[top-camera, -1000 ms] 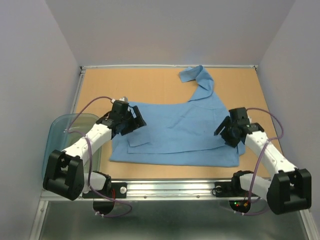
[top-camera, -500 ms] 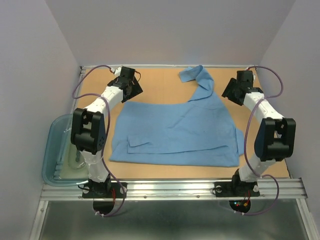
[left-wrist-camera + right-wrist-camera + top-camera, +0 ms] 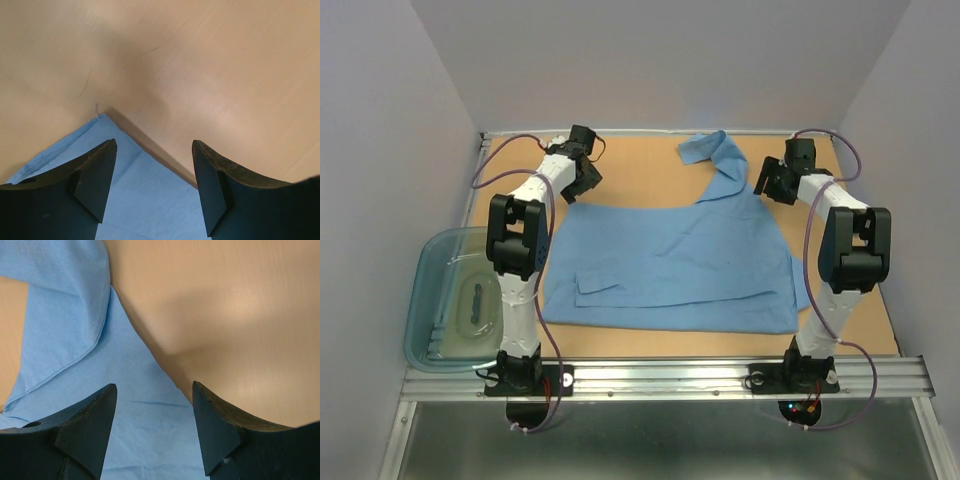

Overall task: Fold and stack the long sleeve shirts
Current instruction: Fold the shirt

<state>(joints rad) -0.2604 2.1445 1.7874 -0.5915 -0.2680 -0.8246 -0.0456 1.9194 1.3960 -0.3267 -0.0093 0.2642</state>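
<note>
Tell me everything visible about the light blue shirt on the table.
The light blue shirt is thin, plain cloth, spread mostly flat as a wide block on the brown table, with a layered fold edge near its front left. One sleeve runs out from its far right side toward the back, twisted and doubled over. Collar and buttons cannot be made out. The left gripper hangs open over its far left corner, the right gripper open over its far right edge; neither holds it.

High top camera, on the near side of the shirt (image 3: 670,265), takes it whole; both wrist cameras look down close at its far corners.
</note>
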